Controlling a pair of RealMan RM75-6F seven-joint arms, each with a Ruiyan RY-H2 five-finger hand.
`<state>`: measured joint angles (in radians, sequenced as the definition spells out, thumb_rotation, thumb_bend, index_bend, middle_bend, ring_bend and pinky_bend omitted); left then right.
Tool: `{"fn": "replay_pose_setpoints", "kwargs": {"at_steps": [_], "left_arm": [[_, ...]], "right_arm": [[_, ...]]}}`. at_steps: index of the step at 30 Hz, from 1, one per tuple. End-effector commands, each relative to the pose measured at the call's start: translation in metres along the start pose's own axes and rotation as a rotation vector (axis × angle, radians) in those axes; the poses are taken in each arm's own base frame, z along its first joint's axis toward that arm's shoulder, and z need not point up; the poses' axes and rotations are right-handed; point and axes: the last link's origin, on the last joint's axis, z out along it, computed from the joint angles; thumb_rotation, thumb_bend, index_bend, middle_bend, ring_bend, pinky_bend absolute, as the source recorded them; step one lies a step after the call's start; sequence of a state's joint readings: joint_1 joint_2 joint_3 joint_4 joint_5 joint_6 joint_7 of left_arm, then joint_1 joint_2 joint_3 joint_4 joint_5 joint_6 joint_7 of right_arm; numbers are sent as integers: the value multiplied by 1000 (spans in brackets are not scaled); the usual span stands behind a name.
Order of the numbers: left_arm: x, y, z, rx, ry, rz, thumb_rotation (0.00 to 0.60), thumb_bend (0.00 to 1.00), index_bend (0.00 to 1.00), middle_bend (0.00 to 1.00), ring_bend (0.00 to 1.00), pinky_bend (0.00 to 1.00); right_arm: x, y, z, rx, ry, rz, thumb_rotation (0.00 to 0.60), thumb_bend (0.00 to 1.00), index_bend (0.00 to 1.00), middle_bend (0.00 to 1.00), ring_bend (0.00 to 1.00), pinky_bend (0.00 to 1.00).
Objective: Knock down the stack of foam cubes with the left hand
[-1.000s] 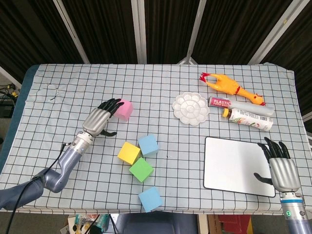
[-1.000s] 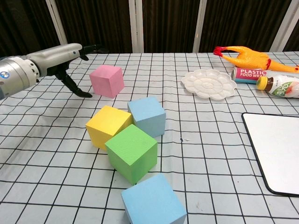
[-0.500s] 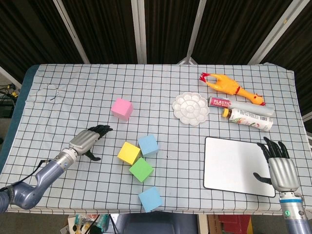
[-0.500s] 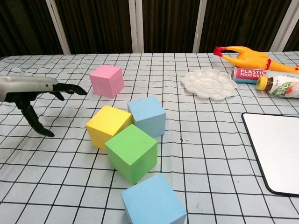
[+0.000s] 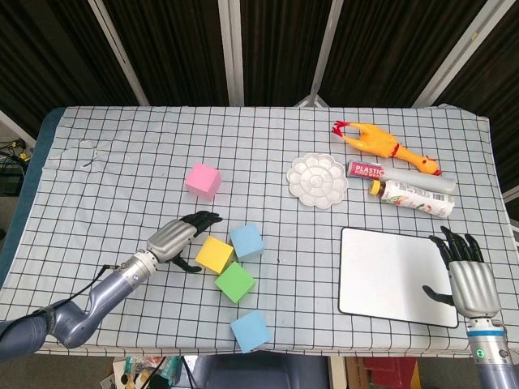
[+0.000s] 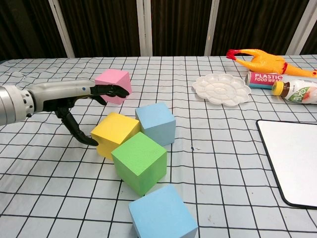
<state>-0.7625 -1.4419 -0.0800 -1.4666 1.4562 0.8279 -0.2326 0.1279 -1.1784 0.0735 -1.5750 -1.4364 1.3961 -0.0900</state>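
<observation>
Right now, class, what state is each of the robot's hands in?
Left hand: open, holding nothing, fingers apart beside the yellow cube.
Right hand: open, holding nothing, fingers spread at the whiteboard's edge.

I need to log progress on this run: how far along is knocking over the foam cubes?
Done, it seems: no stack stands. The pink cube, yellow cube, green cube and two blue cubes all lie singly on the table. In hand: the left hand hangs open beside the yellow cube, holding nothing. Left: apparently grasping the yellow cube and moving it away to the left; the right hand sits idle by the whiteboard.
</observation>
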Motion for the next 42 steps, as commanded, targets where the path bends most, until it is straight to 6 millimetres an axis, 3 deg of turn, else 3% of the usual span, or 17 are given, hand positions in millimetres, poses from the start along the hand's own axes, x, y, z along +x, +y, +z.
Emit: {"fn": "replay_pose_setpoints", "kwargs": {"at_steps": [1, 12, 20, 24, 36, 39, 42], "left_arm": [[-2, 2, 3, -12, -5, 10, 600, 101, 60, 115, 78, 185], [-5, 5, 5, -14, -14, 40, 600, 153, 129, 330, 296, 354], [-3, 3, 11, -3, 67, 48, 600, 388, 199, 507, 476, 520], [3, 0, 7, 3, 110, 77, 600, 406, 202, 511, 492, 534], [37, -48, -56, 154, 206, 285, 600, 361, 192, 468, 449, 494], [37, -62, -64, 197, 197, 260, 600, 264, 159, 345, 316, 383], [33, -70, -63, 207, 142, 205, 600, 162, 61, 134, 98, 209]], "right_arm": [[0, 0, 0, -3, -4, 1, 600, 28, 182, 67, 118, 61], [0, 2, 2, -14, -16, 10, 600, 29, 182, 67, 123, 61], [0, 3, 4, -16, -24, 20, 600, 28, 182, 67, 129, 61], [0, 2, 4, -14, -23, 22, 600, 28, 182, 67, 129, 61], [0, 0, 4, -12, -21, 23, 600, 28, 182, 67, 129, 61], [0, -1, 4, -9, -21, 23, 600, 29, 182, 67, 129, 61], [-2, -2, 4, -7, -24, 17, 600, 29, 182, 67, 129, 61]]}}
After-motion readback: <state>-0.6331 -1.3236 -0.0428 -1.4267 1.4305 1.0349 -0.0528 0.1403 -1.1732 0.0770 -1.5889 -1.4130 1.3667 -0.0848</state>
